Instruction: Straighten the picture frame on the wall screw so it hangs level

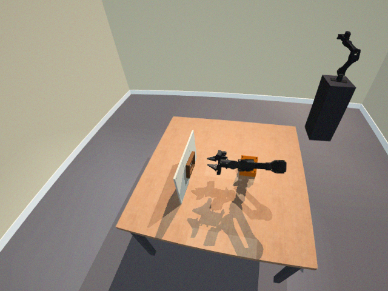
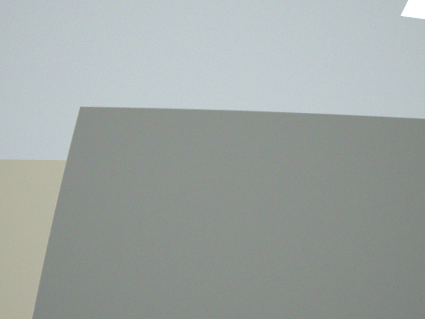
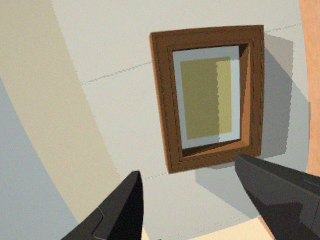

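Brown picture frame [image 1: 188, 169] [image 3: 161, 100] on white panel [image 1: 178, 184] [image 3: 117, 115], apart from open hand [image 1: 213, 162] [image 3: 189, 164]

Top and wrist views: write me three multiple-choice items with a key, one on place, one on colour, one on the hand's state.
1. Where is the picture frame?
A) on the orange base plate
B) on the face of the white panel
C) on the floor

2. What colour is the picture frame's border?
A) brown
B) green
C) white

3. How is the hand?
A) shut on the picture frame
B) shut on nothing
C) open, holding nothing

Key:
1 B: the wrist view shows it against the panel.
2 A: its four sides are brown there.
3 C: the fingers stand apart, and the top view shows a gap between them and the frame.
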Action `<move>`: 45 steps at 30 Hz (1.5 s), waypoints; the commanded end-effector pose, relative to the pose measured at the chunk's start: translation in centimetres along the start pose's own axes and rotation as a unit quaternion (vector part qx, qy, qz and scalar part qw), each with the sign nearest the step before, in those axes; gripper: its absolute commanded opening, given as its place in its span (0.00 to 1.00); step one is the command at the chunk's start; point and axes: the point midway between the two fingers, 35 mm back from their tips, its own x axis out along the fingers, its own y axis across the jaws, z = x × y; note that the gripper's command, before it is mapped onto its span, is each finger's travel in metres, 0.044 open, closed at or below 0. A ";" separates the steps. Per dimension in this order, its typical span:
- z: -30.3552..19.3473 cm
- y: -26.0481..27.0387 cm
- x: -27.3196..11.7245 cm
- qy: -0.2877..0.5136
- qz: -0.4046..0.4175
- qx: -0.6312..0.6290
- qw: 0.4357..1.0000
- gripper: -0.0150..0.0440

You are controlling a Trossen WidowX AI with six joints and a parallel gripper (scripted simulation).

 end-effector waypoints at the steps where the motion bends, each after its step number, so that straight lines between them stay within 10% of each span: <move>1: 0.4 -0.3 0.1 -0.005 0.001 0.004 1.000 0.69; 45: 0.4 -0.2 8.6 -0.004 0.002 0.004 1.000 0.69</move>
